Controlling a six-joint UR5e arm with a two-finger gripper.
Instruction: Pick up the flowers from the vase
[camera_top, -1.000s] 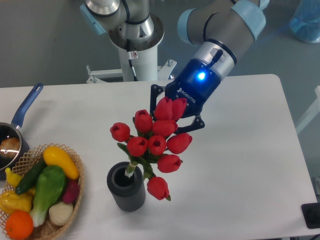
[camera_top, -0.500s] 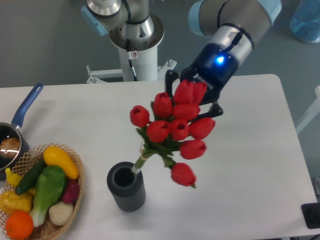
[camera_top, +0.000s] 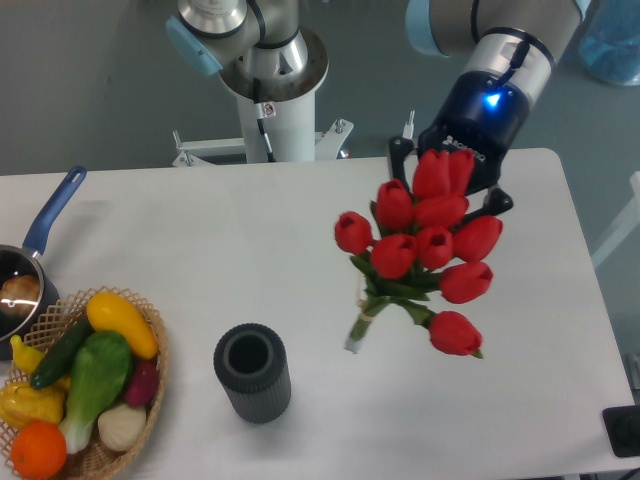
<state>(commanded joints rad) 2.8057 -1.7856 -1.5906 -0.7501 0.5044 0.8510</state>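
The flowers (camera_top: 425, 250), a bunch of red tulip buds with green leaves and tied stems, hang in the air above the table, right of the vase and fully out of it. My gripper (camera_top: 447, 182) is behind the top buds and shut on the flowers; its fingers are mostly hidden by the blooms. The stem ends (camera_top: 357, 335) point down and left, clear of the vase. The vase (camera_top: 251, 372), dark grey and ribbed, stands upright and empty near the table's front edge.
A wicker basket (camera_top: 118, 440) of colourful vegetables sits at the front left. A blue-handled saucepan (camera_top: 35, 250) lies at the left edge. The robot's base column (camera_top: 268, 90) stands behind the table. A black object (camera_top: 622, 432) is at the front right corner.
The gripper has risen and moved right with the flowers. The stems, still touching the vase half a second ago, have come fully out and now hang beside it.
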